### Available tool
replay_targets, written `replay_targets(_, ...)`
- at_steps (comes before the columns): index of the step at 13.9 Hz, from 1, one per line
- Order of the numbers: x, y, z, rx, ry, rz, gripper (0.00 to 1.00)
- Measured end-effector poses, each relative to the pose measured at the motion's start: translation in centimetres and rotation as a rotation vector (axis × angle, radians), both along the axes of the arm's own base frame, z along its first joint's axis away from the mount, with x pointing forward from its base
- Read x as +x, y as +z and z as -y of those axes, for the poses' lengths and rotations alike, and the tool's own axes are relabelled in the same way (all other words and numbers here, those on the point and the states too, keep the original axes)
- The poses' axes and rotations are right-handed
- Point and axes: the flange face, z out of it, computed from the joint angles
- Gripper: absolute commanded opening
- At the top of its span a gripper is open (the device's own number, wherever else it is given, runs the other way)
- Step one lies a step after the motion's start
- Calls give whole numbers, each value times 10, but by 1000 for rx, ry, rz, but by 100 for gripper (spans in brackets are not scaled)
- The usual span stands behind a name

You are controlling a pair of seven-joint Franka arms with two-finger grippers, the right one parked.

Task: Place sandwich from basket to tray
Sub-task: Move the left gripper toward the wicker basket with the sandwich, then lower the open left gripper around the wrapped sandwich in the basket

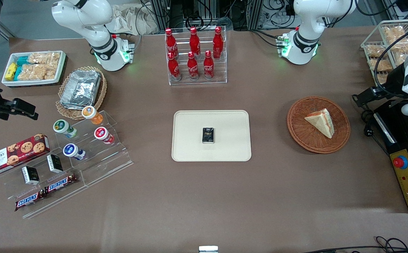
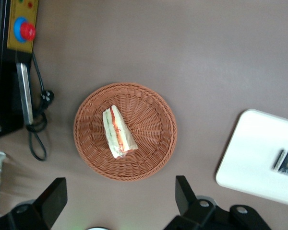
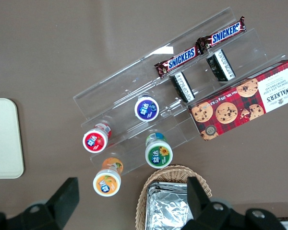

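Plainly, in the front view, the sandwich (image 1: 321, 122) lies in the reddish-brown basket (image 1: 318, 124) at the right of the frame, resting toward the part of the weave farther from the camera. The cream tray (image 1: 211, 135) sits at the centre of the bench (image 1: 204, 189), well apart from the basket, with a small dark packet (image 1: 208, 135) on it. The working arm shows at the right edge of the frame, above the basket's end of the bench; its claw is visible there.

From the left wrist view, the claw (image 2: 120, 196) hangs high above the basket (image 2: 126, 131), its two dark fingers (image 2: 185, 194) spread wide and holding nothing. The sandwich (image 2: 117, 132) lies in the basket with its red and green filling edge showing. The tray (image 2: 261, 163) appears beside the basket, apart from it, and carries the packet (image 2: 285, 161).
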Motion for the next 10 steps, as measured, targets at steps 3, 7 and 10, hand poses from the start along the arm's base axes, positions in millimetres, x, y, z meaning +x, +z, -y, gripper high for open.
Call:
replay_targets(3, -37, -49, -2, -6, 95, 16, 100)
replay_targets(7, -67, -103, -15, -8, 164, -1, 100)
replay_targets(10, -75, -149, -25, -9, 239, 27, 100)
